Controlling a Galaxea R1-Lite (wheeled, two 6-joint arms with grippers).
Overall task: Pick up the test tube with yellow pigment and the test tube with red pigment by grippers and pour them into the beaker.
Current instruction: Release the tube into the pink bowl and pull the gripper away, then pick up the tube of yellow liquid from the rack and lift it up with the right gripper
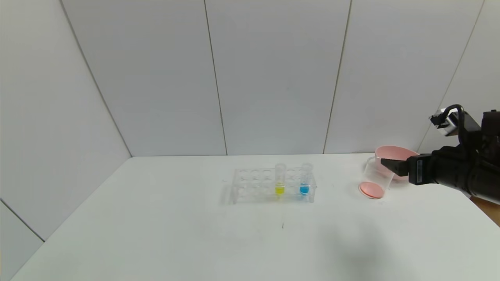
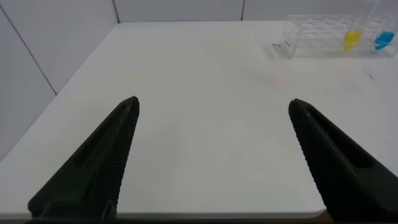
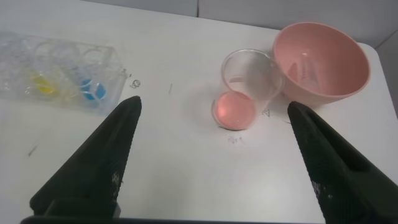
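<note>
White table: right pincer (image 3: pixel 211 115) wide open, empty, above beaker (image 3: pixel 247 87).

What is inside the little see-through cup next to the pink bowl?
The beaker holds a shallow layer of pinkish-red liquid at its bottom. The rest of it looks empty. No test tube is in it. Whether any yellow is mixed in cannot be told.

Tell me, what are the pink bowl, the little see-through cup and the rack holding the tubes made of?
The pink bowl looks like smooth matte plastic: solid colour, soft sheen, you cannot see through it. The beaker is clear, glass or plastic, hard to say which; pinkish liquid shows at its bottom. The tube rack seems clear, glossy hard plastic, likely acrylic: the white table shows straight through it.
</note>
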